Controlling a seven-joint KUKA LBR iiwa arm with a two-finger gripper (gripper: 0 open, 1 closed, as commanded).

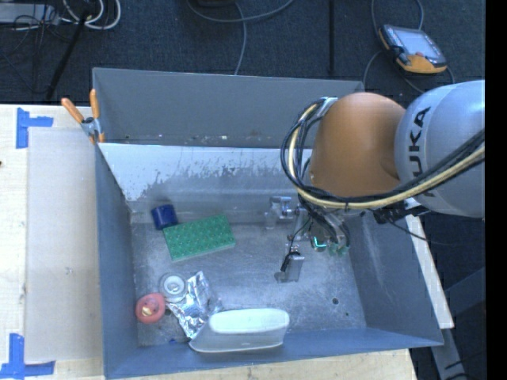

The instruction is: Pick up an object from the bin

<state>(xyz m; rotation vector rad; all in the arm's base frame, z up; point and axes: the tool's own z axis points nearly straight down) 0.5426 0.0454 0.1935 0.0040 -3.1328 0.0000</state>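
The gripper [287,269] hangs low over bare floor, right of the middle of the bin [238,117]. Its tip reads as one dark, narrow shape, so I cannot tell whether it is open or closed. Nothing shows in it and nothing lies under it. Above it the wrist runs up into the orange cover [356,145] and the looped cables [297,153], with the arm coming in from the right.

No thing is taken yet, and the gripper is apart from all of them. Nearest is the white oval [242,327], lying flat against the near wall, below and left of the tip. Beside that, further left, are crumpled foil [194,303], a silver cap [173,286] and a pink piece [150,308], close together in the near left corner. The green pad [200,237] lies flat left of the gripper, well apart from it, with a small blue block [164,216] just beside its far left corner.

By my reading the step in hand is the approach — the arm is down in the bin but over no target. The next move calls for a shift left, toward the white oval or the pad, before any grasp. Both lie low and flat, so an edge would probably serve better than the broad face — the oval's place against the wall may leave little room on that side.
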